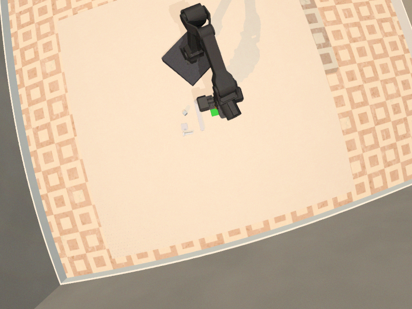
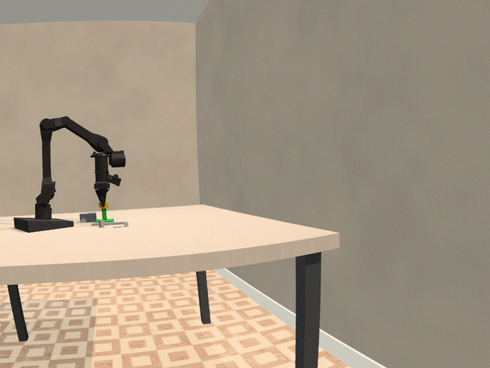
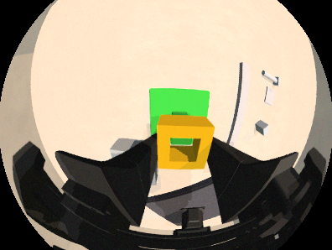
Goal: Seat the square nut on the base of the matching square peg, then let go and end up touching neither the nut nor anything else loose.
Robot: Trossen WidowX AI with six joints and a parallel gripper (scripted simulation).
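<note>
half done, by my judgement: the end effector (image 3: 184, 151) is clamped on the square nut (image 3: 185, 142), held directly above the green square peg (image 2: 104, 214). lowering it onto the peg base (image 3: 179, 105) below, releasing and withdrawing remain.

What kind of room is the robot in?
Probably a plain indoor workroom, though it is hard to be sure. Bare beige walls meet at a corner, the floor has checkered tiles, and the robot arm is mounted on a big dark-legged table.
</note>
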